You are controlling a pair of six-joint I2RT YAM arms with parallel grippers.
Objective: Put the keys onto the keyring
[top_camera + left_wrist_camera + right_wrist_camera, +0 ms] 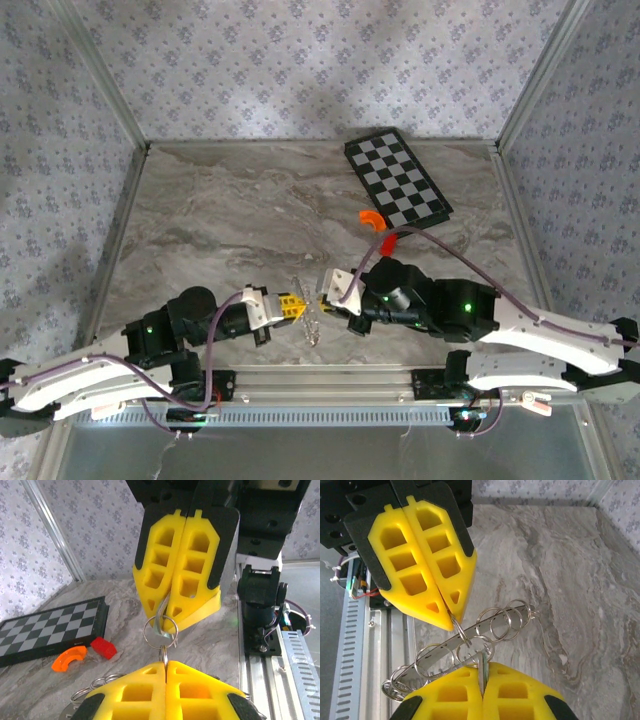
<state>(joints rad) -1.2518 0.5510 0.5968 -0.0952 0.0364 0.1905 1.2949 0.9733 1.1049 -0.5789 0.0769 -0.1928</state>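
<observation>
Near the front edge of the marble table [250, 200], both grippers met tip to tip; the chessboard [398, 178] lay well apart at far right. Left gripper [296, 308] was fully shut, pads pinching a split ring. Right gripper [324, 292] was likewise clamped tight on the key from the opposite side. Keyring [445, 644], a string of silvery rings on a flat strip, stretched between the two tips. Key [158, 636]: small pale piece inside the ring between the tips, couldn't tell if threaded. Orange curved piece [69, 659] and red block [104, 647] sat just beside the board.
</observation>
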